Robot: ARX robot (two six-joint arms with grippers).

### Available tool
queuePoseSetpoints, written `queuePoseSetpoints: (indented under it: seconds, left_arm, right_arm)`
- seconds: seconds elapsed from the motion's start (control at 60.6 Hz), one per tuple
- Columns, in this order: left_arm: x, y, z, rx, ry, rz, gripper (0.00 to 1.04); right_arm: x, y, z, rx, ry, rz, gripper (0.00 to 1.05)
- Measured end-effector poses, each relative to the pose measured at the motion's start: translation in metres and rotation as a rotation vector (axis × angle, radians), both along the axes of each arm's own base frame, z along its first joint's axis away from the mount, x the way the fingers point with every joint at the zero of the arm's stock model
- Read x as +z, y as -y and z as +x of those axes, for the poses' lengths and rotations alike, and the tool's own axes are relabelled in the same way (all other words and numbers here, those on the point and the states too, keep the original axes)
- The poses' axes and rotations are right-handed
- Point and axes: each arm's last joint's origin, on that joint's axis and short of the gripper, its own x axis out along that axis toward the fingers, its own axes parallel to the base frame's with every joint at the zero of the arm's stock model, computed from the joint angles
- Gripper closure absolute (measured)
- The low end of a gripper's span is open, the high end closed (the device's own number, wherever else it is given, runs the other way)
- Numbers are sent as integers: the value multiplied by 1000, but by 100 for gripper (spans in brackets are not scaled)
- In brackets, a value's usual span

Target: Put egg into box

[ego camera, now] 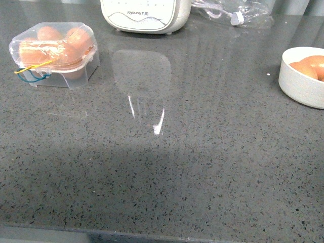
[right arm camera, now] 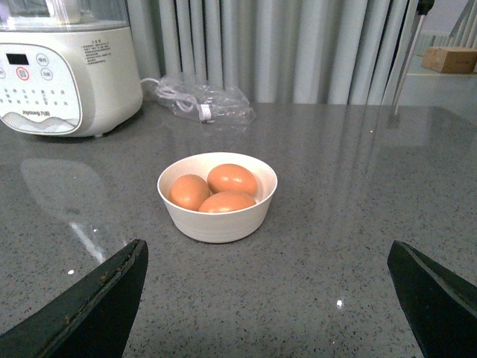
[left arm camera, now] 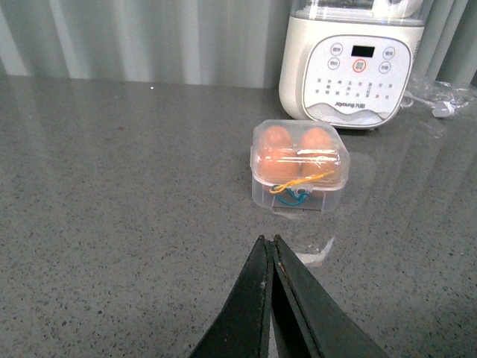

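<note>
The box (left arm camera: pixel 300 165) sits lid-up on the table (ego camera: pixel 192 167), holding eggs. Three eggs (right arm camera: pixel 216 190) lie in the bowl (right arm camera: pixel 218 216). Left gripper (left arm camera: pixel 270 246) is pressed together; right gripper (right arm camera: pixel 264 298) is spread wide.

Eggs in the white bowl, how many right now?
3. In the right wrist view the white bowl holds one egg toward the soy milk maker, one toward the curtain and one nearest the camera. More could be hidden beneath them.
</note>
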Motion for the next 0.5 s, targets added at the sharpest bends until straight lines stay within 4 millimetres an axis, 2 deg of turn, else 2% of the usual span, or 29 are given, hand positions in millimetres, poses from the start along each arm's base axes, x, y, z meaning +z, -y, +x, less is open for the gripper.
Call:
queuePoseSetpoints:
  seconds: [0.198,0.495]
  left_arm:
    - [0,0,0,0,0,-1,101]
    - [0,0,0,0,0,-1,50]
  right_arm:
    - [0,0,0,0,0,0,7]
    - [0,0,0,0,0,0,7]
